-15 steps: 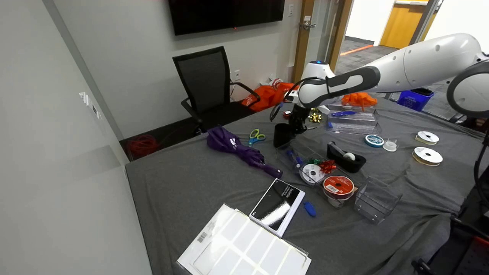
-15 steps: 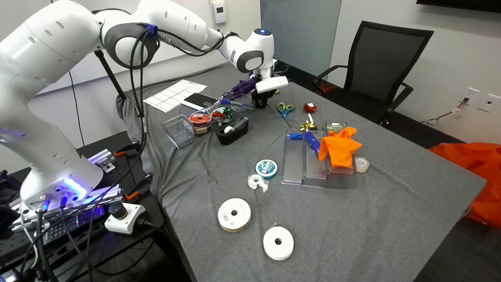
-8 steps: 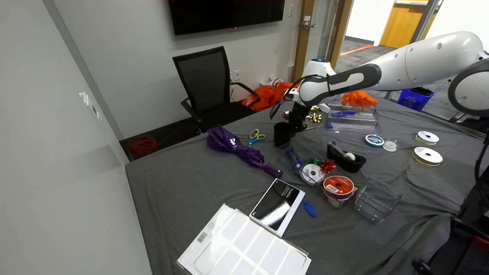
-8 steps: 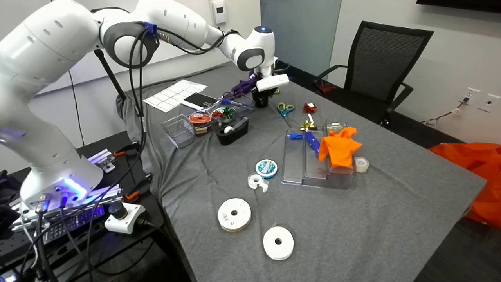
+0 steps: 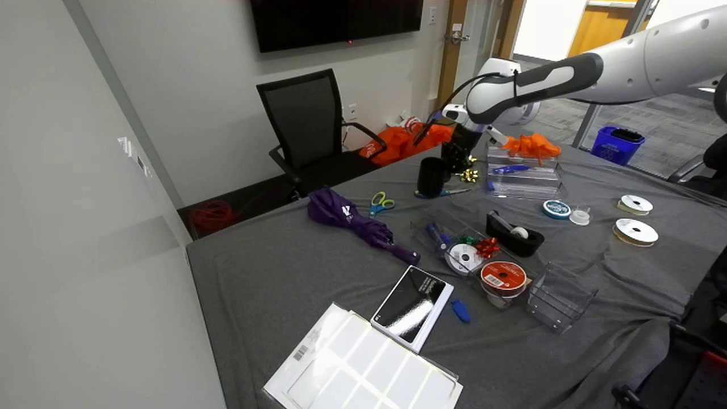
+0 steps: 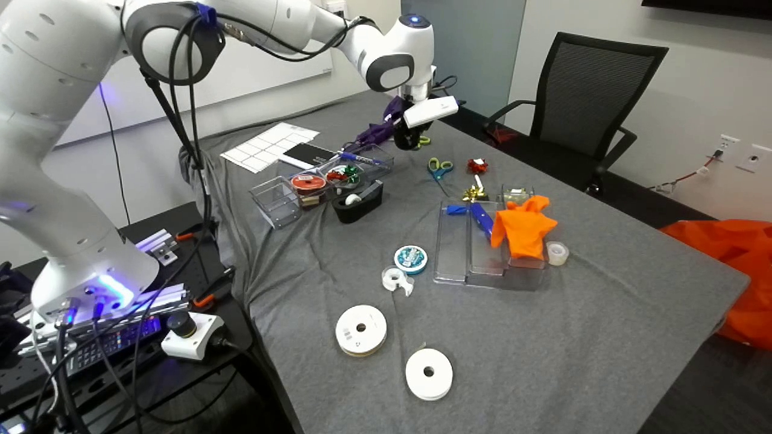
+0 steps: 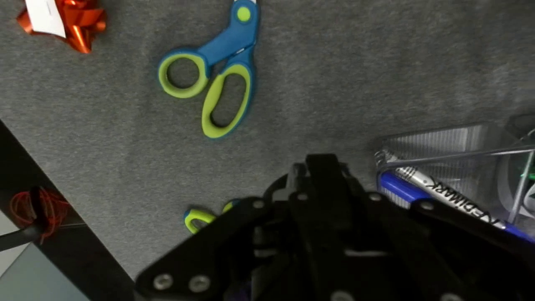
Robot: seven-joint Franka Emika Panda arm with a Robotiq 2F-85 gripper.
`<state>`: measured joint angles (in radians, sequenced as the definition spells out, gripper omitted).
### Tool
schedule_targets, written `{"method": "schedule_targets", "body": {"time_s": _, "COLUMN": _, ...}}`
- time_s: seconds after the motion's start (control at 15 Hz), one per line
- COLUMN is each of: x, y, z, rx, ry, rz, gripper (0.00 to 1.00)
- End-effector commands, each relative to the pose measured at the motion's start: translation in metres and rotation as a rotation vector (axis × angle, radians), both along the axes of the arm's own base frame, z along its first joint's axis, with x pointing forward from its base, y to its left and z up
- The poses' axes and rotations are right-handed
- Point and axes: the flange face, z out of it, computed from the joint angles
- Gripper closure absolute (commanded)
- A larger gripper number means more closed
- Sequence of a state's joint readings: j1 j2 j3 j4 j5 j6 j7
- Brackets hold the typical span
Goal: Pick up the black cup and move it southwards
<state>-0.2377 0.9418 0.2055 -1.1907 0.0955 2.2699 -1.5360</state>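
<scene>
Claw pointing downward, gripping 1 black cup above grey table, white arm outstretched

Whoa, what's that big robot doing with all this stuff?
The robot arm is holding a black cup in its gripper. The gripper is closed on one side of the cup, which seems to be up in the air over the grey cloth. The cup is supposed to go southwards, and it hasn't been put down yet. The umbrella and the tape dispenser are just resting on the cloth.
</scene>
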Motion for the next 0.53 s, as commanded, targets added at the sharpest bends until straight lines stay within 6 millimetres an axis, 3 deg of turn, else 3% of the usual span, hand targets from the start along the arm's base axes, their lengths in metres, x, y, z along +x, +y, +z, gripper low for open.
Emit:
{"method": "schedule_targets", "body": {"time_s": 0.0, "x": -0.034, "y": -0.027, "z": 0.019, "rx": 0.004, "ry": 0.005, "rz": 0.085, "gripper": 0.95}}
{"method": "schedule_targets", "body": {"time_s": 0.47, "x": -0.100, "y": -0.084, "z": 0.005, "rx": -0.036, "ry": 0.063, "rz": 0.225, "gripper": 0.95}}
